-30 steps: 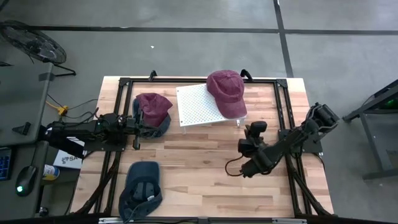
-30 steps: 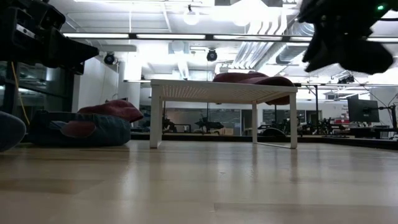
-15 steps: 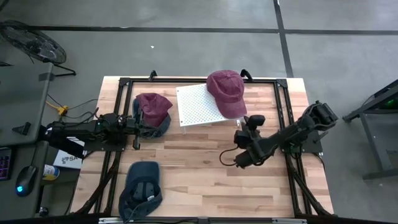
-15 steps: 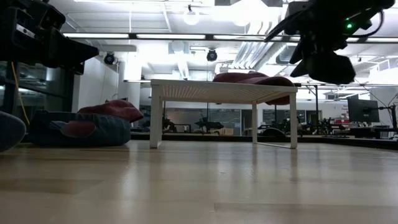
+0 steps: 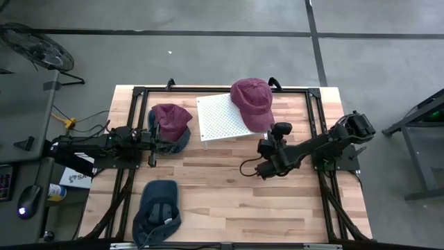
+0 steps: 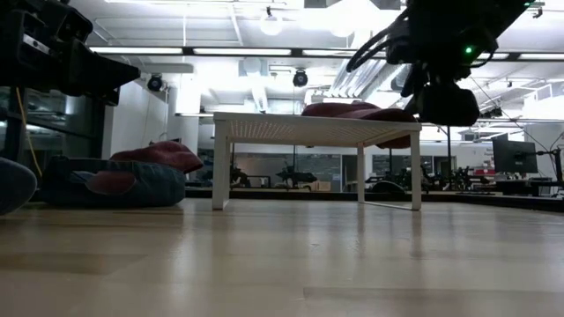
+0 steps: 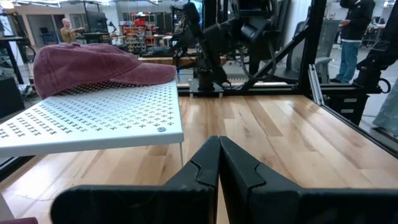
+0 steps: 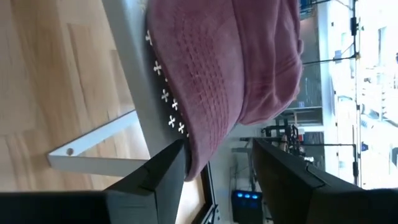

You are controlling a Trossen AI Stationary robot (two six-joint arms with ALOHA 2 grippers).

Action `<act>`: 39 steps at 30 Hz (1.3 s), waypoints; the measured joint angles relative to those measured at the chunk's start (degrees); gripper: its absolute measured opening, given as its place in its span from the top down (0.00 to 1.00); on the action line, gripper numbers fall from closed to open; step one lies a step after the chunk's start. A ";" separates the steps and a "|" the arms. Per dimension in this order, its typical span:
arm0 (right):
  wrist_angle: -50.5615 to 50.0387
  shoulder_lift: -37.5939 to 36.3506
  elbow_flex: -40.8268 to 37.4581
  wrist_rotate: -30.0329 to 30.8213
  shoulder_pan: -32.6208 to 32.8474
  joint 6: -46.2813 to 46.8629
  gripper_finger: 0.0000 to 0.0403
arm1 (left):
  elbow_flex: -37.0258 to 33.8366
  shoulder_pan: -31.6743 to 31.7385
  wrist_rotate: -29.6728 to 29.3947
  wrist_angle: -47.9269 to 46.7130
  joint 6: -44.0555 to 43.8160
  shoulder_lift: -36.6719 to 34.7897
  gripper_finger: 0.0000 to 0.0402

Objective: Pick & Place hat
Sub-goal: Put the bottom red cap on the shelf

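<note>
- The right claw (image 5: 266, 154) travelled across the worktop (image 5: 222, 201) from a spot nearer the right-hand rail, ending close to the front edge of the white perforated stand (image 5: 220, 118), just below the brim of the maroon cap (image 5: 253, 103) lying on it.
- The right arm (image 5: 319, 142) stretched out flatter and longer toward the stand.
- In the low view the arm slid leftward, until its dark wrist hung in front of the cap.
- Its fingers (image 8: 158, 171) spread wider, with the cap's brim between them.
</note>
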 joint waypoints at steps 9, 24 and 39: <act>1.44 0.00 0.02 -1.02 -2.20 -3.95 0.55 | 0.00 0.00 0.00 0.00 -0.02 0.02 0.98; 1.52 0.00 0.02 -0.35 -3.24 -3.95 0.55 | 0.00 0.01 0.00 0.00 -0.01 0.01 0.98; 5.40 0.00 0.02 -1.70 -4.16 -3.96 0.55 | 0.00 0.01 0.00 0.00 -0.02 0.00 0.98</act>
